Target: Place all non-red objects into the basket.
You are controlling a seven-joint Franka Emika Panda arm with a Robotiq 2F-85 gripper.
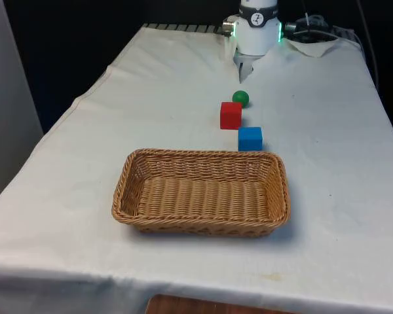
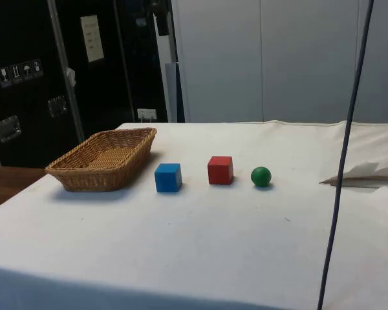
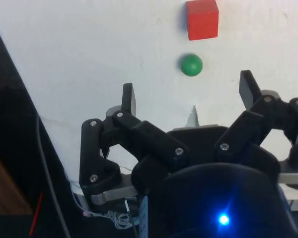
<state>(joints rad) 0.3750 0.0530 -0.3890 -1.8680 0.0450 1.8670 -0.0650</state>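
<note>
While wicker basket (image 1: 201, 191) holds nothing, first pick is judged pending. Claw (image 3: 187, 101) spread, unladen; green ball (image 3: 191, 65) just ahead, red cube (image 3: 202, 19) beyond. Descent over ball required; blue cube (image 1: 249, 139) untouched beside basket.

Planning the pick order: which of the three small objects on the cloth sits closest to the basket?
The blue cube. It sits just beside the basket rim, while the red cube and green ball line up farther away, towards the robot.

No legible text; cabinet (image 2: 26, 97) stickers and paper notice (image 2: 91, 38) too small to read.
</note>
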